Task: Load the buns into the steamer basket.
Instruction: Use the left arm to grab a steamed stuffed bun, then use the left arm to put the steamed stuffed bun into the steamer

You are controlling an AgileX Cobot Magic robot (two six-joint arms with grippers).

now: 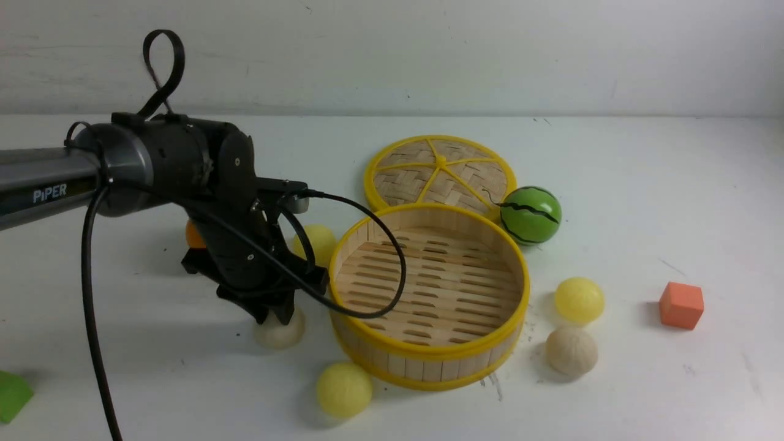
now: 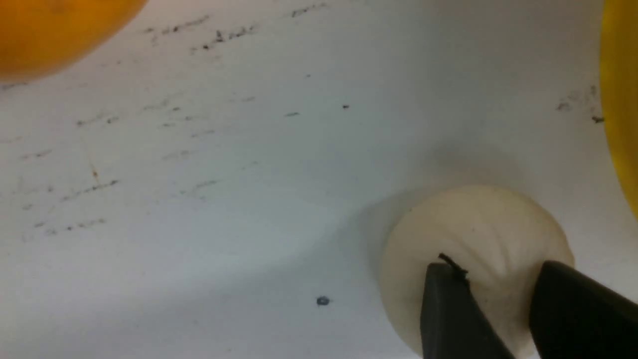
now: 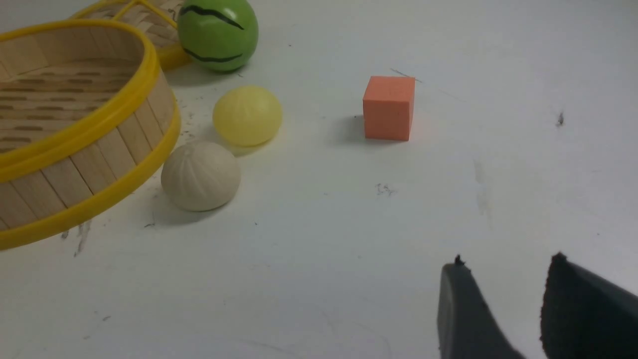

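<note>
The steamer basket (image 1: 429, 361) stands mid-table with only its slat floor showing inside. Several buns lie around it. My left gripper (image 1: 274, 317) is low over an off-white bun (image 1: 278, 335) by the basket's left wall. In the left wrist view the left gripper (image 2: 498, 267) is open, its tips apart over the top of this bun (image 2: 473, 224), narrower than its width. One yellow bun (image 1: 318, 242) lies behind the arm and another (image 1: 344, 389) in front. A yellow bun (image 1: 579, 299) and a beige bun (image 1: 571, 350) lie right of the basket. My right gripper (image 3: 506, 262) is open over bare table.
The flat woven lid (image 1: 441, 168) lies behind the basket, with a green watermelon ball (image 1: 530, 214) against it. An orange cube (image 1: 681, 305) sits at the right. An orange fruit (image 1: 193, 236) is behind the left arm. A green object (image 1: 12, 395) is at the front left edge.
</note>
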